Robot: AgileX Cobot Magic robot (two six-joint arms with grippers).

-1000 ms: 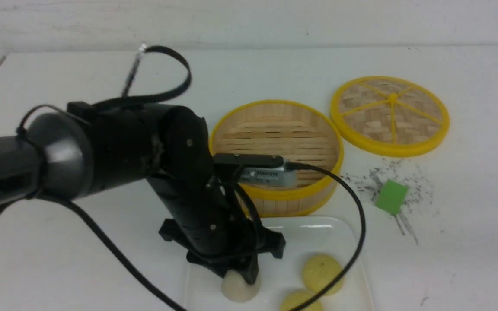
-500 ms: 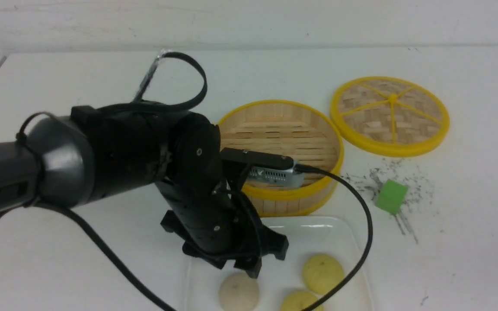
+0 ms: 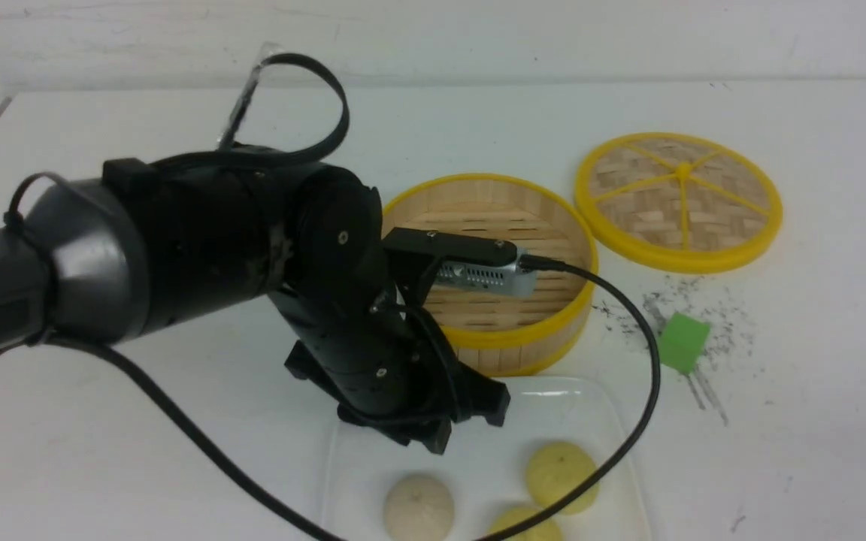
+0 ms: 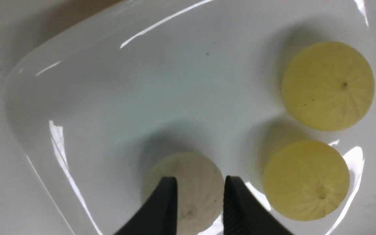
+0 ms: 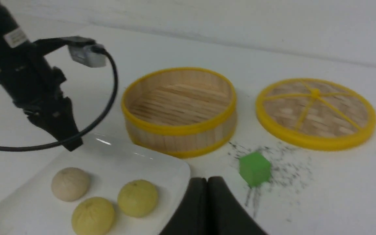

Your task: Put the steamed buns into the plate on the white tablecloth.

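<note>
The white square plate [image 3: 598,421] sits on the white tablecloth [image 3: 140,421] at the near edge. In it lie all three steamed buns: an off-white one [image 3: 418,507] and two pale yellow ones [image 3: 561,466] [image 3: 527,526]. My left gripper [image 3: 433,439] hangs open just above the off-white bun, apart from it. In the left wrist view the gripper [image 4: 201,179] straddles that bun [image 4: 188,169] from above, with the yellow buns [image 4: 327,85] [image 4: 306,179] beside it. My right gripper [image 5: 207,179] is shut and empty, held high above the table.
The empty yellow-rimmed bamboo steamer basket [image 3: 489,270] stands just behind the plate. Its lid [image 3: 677,199] lies flat at the back right. A green cube [image 3: 681,342] sits on dark scuff marks to the right of the basket. The left arm's cable [image 3: 628,421] loops over the plate.
My left gripper has let go of the off-white bun and risen up and back from it. The bun stays in the plate.
</note>
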